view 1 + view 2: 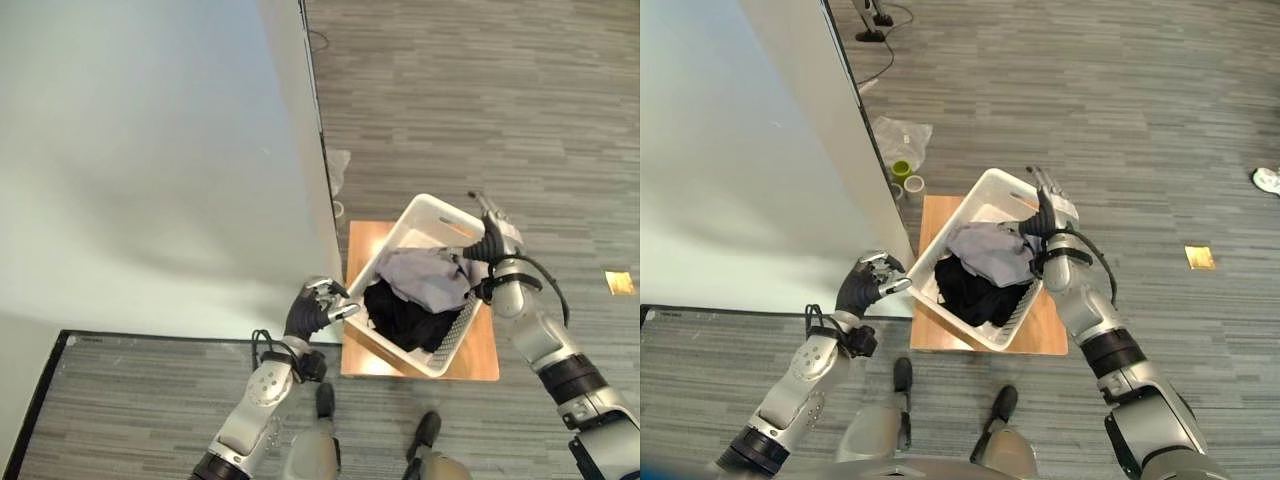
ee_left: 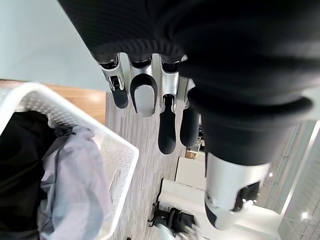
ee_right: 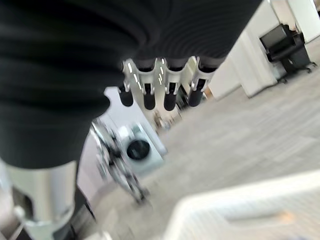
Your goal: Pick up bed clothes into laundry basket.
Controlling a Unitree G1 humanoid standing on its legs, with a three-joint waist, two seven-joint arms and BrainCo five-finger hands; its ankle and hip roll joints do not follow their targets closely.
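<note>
White basket loaded, both hands empty

White plastic laundry basket (image 1: pixel 992 184) sits tilted on a low wooden platform (image 1: pixel 940 335) on the grey floor (image 1: pixel 1120 100), just beside the end of the pale wall panel. You can see the clothes already inside it: a grey garment (image 1: pixel 990 252) lies on top toward the far side, and a black garment (image 1: pixel 965 288) is bunched under it toward the near corner. The wall surface that shows to you is smooth and pale.

Your left hand (image 1: pixel 868 281) hangs by the wall panel's end, just beside the basket's near rim; whether it touches the rim cannot be told. In the left wrist view its fingers (image 2: pixel 142 95) are open and nothing is between them, with the basket's perforated wall and the grey garment past the fingertips.

Your right hand (image 1: pixel 1050 205) is raised at the far right edge of the basket, fingers pointing away from you over the rim. In the right wrist view those fingers (image 3: pixel 170 95) are straight, spread side by side, and carry nothing.

Beyond the basket, by the wall panel's edge, you have a crumpled clear plastic bag (image 1: pixel 902 135) and two small round cups (image 1: pixel 907 175) on the floor, plus a small yellow square (image 1: pixel 1199 257) off to the right
</note>
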